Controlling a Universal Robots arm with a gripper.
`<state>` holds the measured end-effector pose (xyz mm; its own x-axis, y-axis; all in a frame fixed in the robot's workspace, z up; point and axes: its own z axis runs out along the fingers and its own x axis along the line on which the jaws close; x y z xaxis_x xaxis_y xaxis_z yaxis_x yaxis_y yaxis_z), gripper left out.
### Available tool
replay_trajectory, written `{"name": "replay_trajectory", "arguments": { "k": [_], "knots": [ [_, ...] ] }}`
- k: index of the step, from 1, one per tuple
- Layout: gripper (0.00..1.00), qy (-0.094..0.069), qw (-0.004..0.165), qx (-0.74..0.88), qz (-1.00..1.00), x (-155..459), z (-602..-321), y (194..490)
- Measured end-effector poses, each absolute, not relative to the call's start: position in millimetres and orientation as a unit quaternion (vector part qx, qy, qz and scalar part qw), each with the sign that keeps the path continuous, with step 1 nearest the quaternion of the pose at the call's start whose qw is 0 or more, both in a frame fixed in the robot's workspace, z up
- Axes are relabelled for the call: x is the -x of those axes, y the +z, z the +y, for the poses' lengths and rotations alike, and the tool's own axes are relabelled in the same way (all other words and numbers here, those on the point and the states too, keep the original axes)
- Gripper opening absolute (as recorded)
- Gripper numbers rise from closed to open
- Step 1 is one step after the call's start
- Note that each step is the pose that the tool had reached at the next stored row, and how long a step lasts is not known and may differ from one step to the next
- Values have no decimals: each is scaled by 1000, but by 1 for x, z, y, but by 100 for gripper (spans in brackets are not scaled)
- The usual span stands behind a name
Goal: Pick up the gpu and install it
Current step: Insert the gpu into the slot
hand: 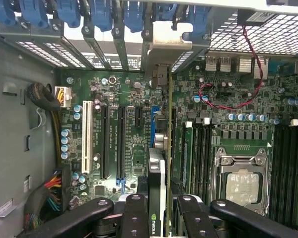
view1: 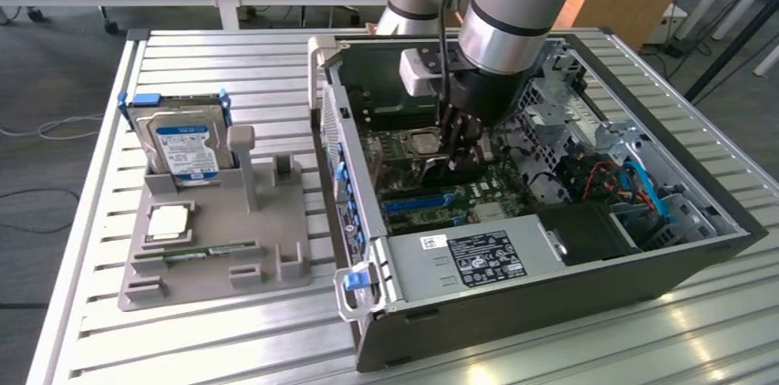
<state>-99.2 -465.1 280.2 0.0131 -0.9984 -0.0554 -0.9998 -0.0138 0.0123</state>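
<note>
My gripper (view1: 466,150) is down inside the open computer case (view1: 681,262), above the motherboard (hand: 134,148). It is shut on the gpu (hand: 158,173), a thin dark card seen edge-on between the black fingers (hand: 134,213). The card stands upright on its edge, in line with a blue expansion slot (hand: 152,124). Its metal bracket end (hand: 161,44) reaches the case's rear slot openings. Whether the card is fully seated in the slot cannot be told. In the exterior view the card is mostly hidden behind the fingers.
A white slot (hand: 87,136) and black slots (hand: 105,144) lie beside the card; the CPU socket (hand: 243,183) is on its other side. Outside the case, a grey holder (view1: 219,248) carries the hard drive (view1: 182,143), a CPU (view1: 168,221) and a RAM stick (view1: 195,253).
</note>
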Motion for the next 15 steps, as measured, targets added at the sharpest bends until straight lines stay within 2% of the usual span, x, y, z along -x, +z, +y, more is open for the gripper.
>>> {"name": "replay_trajectory", "arguments": {
  "k": [15],
  "knots": [
    [27, 24, 15, 711, 702, 102, -465, 276]
  ]
}}
